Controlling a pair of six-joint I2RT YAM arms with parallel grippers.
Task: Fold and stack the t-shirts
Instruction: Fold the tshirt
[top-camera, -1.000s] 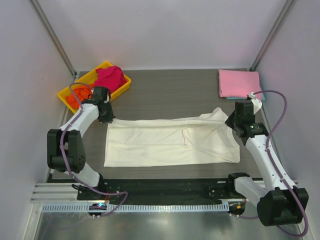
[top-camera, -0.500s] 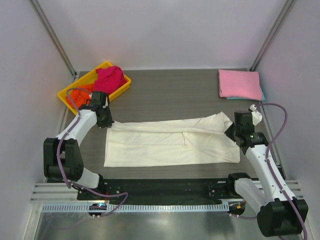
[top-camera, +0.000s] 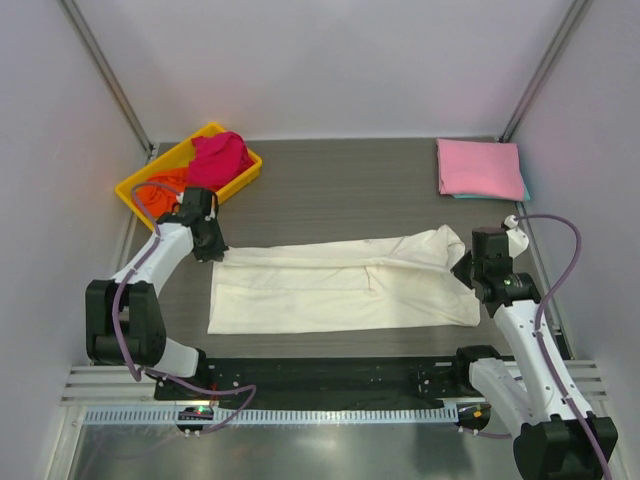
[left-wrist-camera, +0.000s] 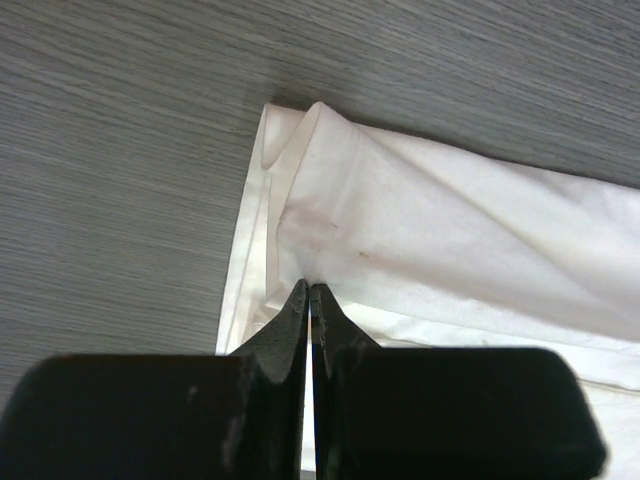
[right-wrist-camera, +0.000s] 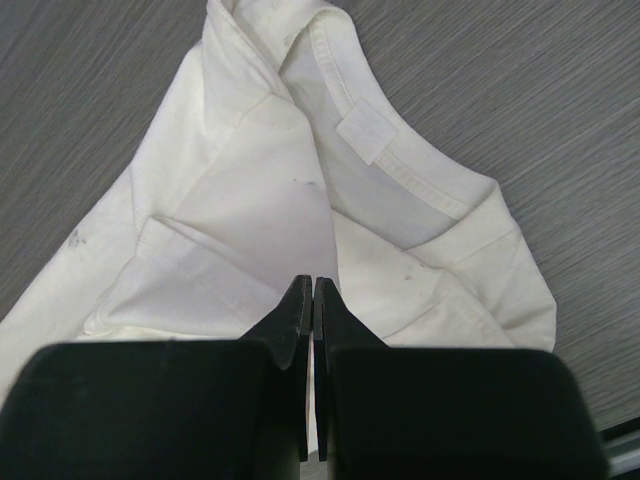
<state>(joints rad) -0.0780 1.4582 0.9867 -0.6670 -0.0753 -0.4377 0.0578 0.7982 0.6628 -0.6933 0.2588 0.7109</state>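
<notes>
A cream-white t-shirt (top-camera: 330, 292) lies stretched left to right across the middle of the table, with its far long edge folded over toward the near side. My left gripper (top-camera: 213, 250) is shut on the far-left corner of that fold; the left wrist view shows the cloth (left-wrist-camera: 430, 230) pinched at my left gripper's (left-wrist-camera: 310, 287) tips. My right gripper (top-camera: 466, 268) is shut on the cloth at the collar end; the right wrist view shows the neckline and label (right-wrist-camera: 368, 135) just beyond my right gripper (right-wrist-camera: 313, 281). A folded pink t-shirt (top-camera: 478, 167) lies on a teal one (top-camera: 525, 194) at the back right.
A yellow tray (top-camera: 131, 184) at the back left holds a magenta shirt (top-camera: 220, 157) and an orange shirt (top-camera: 157, 194), close behind my left arm. A black strip (top-camera: 330, 377) runs along the table's near edge.
Both grippers have drawn the shirt's far edge toward the near side. The folded-over band now lies further down over the shirt. The collar end has moved with the right gripper.
</notes>
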